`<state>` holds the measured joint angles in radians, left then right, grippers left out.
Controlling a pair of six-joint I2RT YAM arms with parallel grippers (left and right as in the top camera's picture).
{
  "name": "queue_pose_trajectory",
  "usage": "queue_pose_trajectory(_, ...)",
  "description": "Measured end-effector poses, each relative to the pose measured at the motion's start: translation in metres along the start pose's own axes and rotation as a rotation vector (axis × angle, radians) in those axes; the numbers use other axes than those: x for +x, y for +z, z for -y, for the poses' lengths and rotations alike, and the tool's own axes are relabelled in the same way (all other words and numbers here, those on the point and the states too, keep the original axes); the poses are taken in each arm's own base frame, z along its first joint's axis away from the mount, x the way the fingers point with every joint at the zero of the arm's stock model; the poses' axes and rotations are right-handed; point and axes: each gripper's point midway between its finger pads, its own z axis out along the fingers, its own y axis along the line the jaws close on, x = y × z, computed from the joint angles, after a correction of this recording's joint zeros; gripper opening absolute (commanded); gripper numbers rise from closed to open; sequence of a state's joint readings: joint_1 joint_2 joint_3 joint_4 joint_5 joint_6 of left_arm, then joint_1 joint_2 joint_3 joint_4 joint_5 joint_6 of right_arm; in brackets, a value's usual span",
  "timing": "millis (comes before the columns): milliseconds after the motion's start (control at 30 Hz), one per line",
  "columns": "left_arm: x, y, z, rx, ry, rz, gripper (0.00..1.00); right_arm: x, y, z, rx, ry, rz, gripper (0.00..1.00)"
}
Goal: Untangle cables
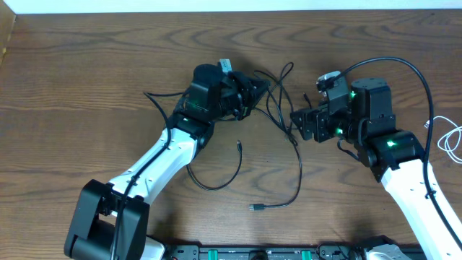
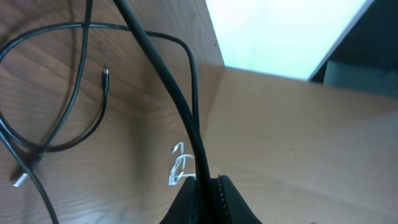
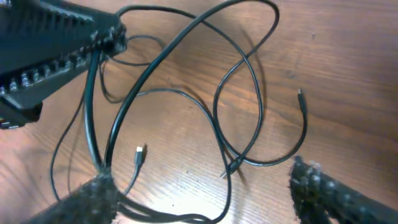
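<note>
Two black cables [image 1: 297, 162] lie tangled in the middle of the table between my arms. One ends in a plug [image 1: 255, 208] near the front, the other in a plug [image 1: 239, 144]. My left gripper [image 1: 257, 87] is shut on a black cable [image 2: 186, 118], which shows pinched between its jaws [image 2: 202, 190] in the left wrist view. My right gripper [image 1: 296, 123] is open, its fingers wide apart [image 3: 205, 199] over loops of black cable [image 3: 217, 134], with strands running against its left finger. The white cable [image 1: 450, 141] lies apart at the far right edge.
The wooden table [image 1: 86, 65] reaches the far edge at a pale wall. The thick black cord [image 1: 411, 68] of the right arm arches above its wrist. The left gripper's fingers [image 3: 56, 46] show at the top left of the right wrist view.
</note>
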<state>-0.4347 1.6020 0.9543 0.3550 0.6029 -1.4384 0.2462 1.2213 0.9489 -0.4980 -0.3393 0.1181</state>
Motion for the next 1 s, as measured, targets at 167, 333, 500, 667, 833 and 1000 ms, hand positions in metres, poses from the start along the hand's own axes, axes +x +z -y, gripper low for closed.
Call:
queue_pose_trajectory(167, 0.011, 0.003, 0.0, 0.001, 0.074, -0.039, 0.08, -0.012, 0.0, 0.0, 0.0, 0.106, 0.047, 0.78)
queue_pose_trajectory(333, 0.022, 0.005, 0.0, 0.002, 0.119, -0.072, 0.08, -0.016, 0.0, -0.001, -0.01, 0.237, 0.064, 0.66)
queue_pose_trajectory(500, 0.023, 0.005, 0.0, 0.003, 0.124, -0.079, 0.08, -0.015, 0.006, -0.002, -0.034, 0.398, 0.047, 0.65)
queue_pose_trajectory(667, 0.024, 0.005, 0.0, 0.004, 0.131, -0.082, 0.08, -0.009, 0.031, 0.003, -0.045, 0.528, 0.002, 0.69)
queue_pose_trajectory(833, 0.024, 0.005, 0.0, 0.005, 0.138, -0.086, 0.08, -0.014, 0.057, 0.015, -0.089, 0.624, 0.0, 0.67)
queue_pose_trajectory(1000, 0.024, 0.005, 0.0, 0.005, 0.138, -0.086, 0.08, -0.019, 0.069, 0.022, -0.141, 0.734, -0.003, 0.71)
